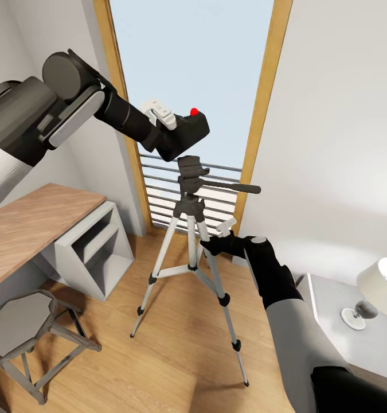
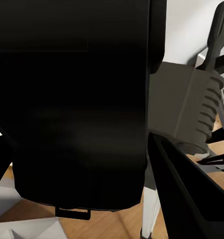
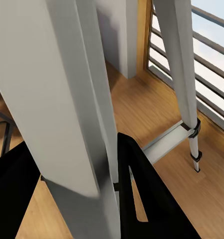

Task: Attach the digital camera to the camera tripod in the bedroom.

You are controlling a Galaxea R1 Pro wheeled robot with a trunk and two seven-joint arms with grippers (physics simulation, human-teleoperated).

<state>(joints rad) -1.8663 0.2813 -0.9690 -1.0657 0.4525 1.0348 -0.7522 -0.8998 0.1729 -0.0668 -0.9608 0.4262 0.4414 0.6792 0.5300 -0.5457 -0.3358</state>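
Two arms in play in the head view. The left arm (image 1: 73,109) reaches in from the upper left of the frame, and its gripper (image 1: 170,129) has the digital camera (image 1: 187,133) clamped between its fingers, red dot (image 1: 194,110) up, against the pale sky of the window (image 1: 193,69). The camera sits just above the black head (image 1: 191,172) of the camera tripod (image 1: 190,229), near centre frame; whether the two touch, I cannot tell. The tripod's side handle (image 1: 233,187) sticks out toward the right. In the left wrist view the camera (image 2: 77,99) is a big dark block between the fingers, with the tripod head (image 2: 191,109) just beside it.

Lower down, right of centre, the right gripper (image 1: 213,244) is closed on a tripod leg (image 1: 207,252), and the right wrist view shows that silver-white leg (image 3: 77,99) pinched between the black fingers (image 3: 142,194).

All three feet stand on the light wood floor (image 1: 176,355). A wood-topped desk (image 1: 27,223) runs along the left edge, a grey stool (image 1: 21,321) sits at lower left, and a lamp (image 1: 376,287) stands on the grey bedside table (image 1: 342,338) at lower right.
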